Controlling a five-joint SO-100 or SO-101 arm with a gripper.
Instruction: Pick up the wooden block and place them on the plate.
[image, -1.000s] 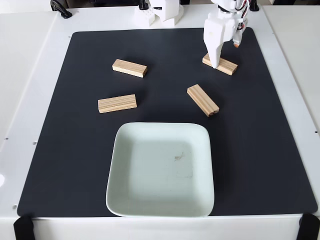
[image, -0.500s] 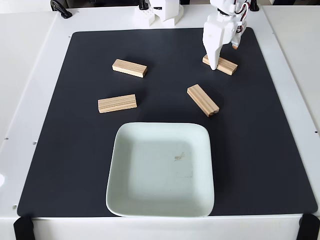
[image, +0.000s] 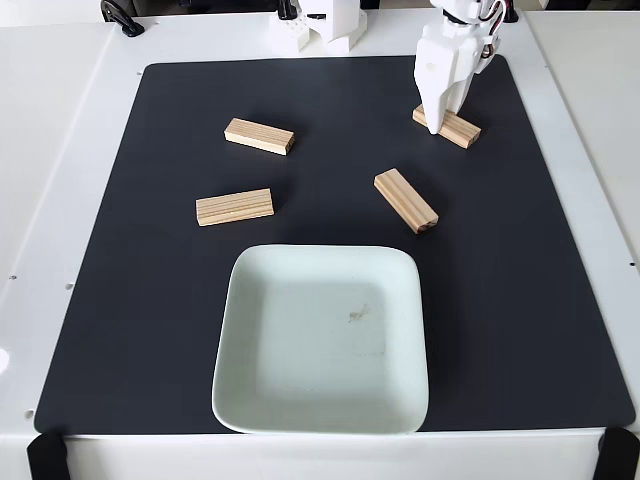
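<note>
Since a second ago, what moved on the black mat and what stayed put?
The gripper shifted a little to the right and up in the fixed view, and the wooden block under it slid the same way with it. The fingers have closed on it. The other three blocks and the plate stayed where they were; the plate holds no block.

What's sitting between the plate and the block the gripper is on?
In the fixed view, another wooden block lies diagonally on the black mat, between the plate and the block at the gripper. The rest of that stretch is bare mat.
</note>
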